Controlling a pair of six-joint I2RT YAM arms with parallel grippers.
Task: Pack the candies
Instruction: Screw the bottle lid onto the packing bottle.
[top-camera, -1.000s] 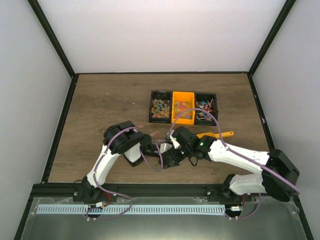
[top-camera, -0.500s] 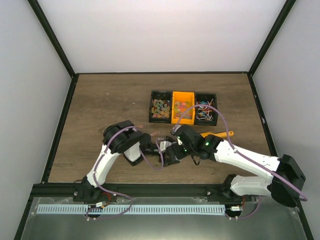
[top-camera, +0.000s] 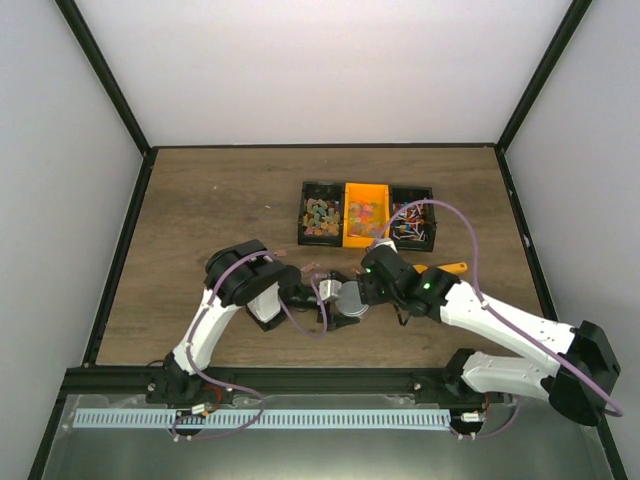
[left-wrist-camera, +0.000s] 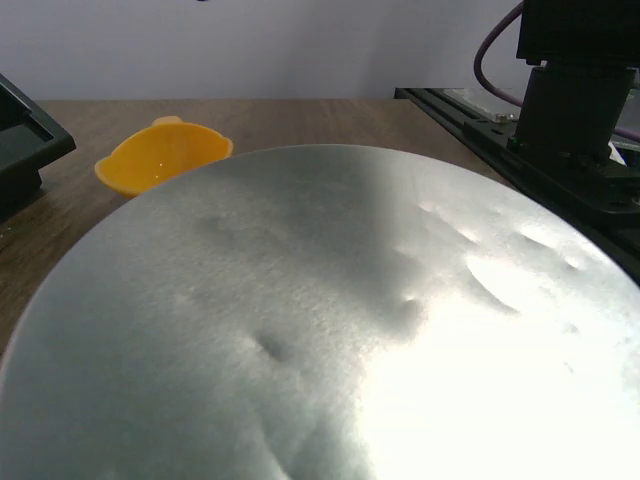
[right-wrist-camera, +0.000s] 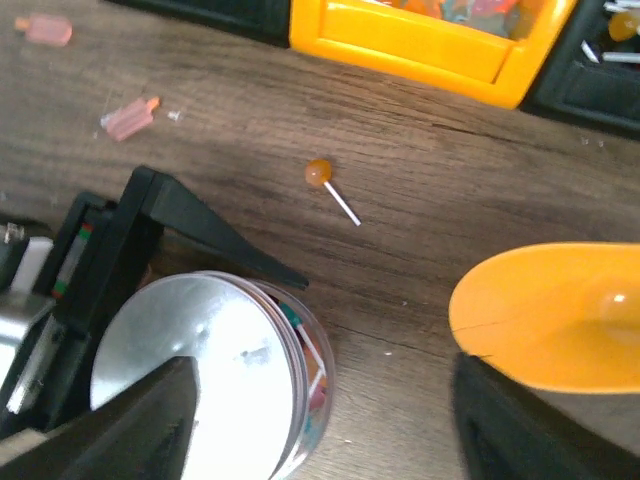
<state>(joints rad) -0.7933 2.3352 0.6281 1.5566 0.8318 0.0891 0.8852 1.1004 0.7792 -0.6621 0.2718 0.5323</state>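
A clear jar (right-wrist-camera: 318, 385) with a silver lid (top-camera: 345, 297) holds mixed candies and lies tilted between the two arms. My left gripper (top-camera: 318, 300) is wide open around the jar. One of its black fingers (right-wrist-camera: 200, 230) runs along the jar's upper side. The lid (left-wrist-camera: 320, 320) fills the left wrist view and hides that gripper's fingers. My right gripper (right-wrist-camera: 320, 430) stands open just right of the lid, with nothing held. More candies fill three bins (top-camera: 366, 213). A loose lollipop (right-wrist-camera: 318, 172) and pink wrapped pieces (right-wrist-camera: 130, 118) lie on the table.
An orange scoop (top-camera: 440, 270) lies right of the jar, close to my right fingers (right-wrist-camera: 520, 420). The orange bin (right-wrist-camera: 430, 40) sits between two black bins (top-camera: 322, 215) at the back. A few stray sweets (top-camera: 310, 266) lie in front of the bins.
My right gripper has drawn back to the right off the jar, uncovering the silver lid. The left arm and the jar have stayed put.
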